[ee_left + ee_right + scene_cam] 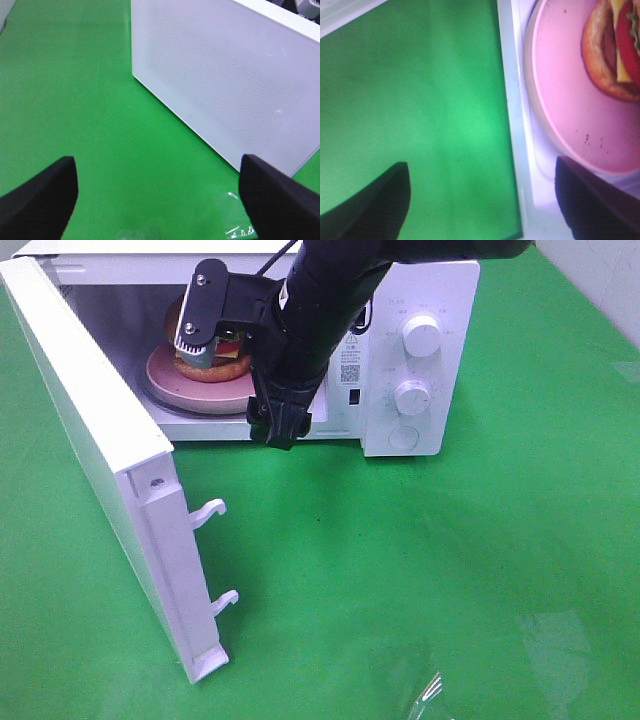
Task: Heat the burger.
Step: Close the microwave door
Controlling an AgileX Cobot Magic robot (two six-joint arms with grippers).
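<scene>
Gripper of the right arm [238, 380], jaws spread wide and holding nothing, at the mouth of the microwave [430, 300]. Just beyond its fingertips, inside the cavity, the burger [225, 361] rests on a pink plate [190, 392], apart from both fingers. With the loading apparently done, the arm should back straight out, level, so neither finger catches the plate rim or the cavity sill; only then can the door [90, 410] swing shut. This door stands fully open to the gripper's side, its latch hooks [208, 510] projecting over the green worktop [450, 570]. The arm itself blocks the door's path. Two knobs [421, 337] lie on the gripper's other side. The left gripper [160, 200], also wide and empty, faces the door's outer panel.
</scene>
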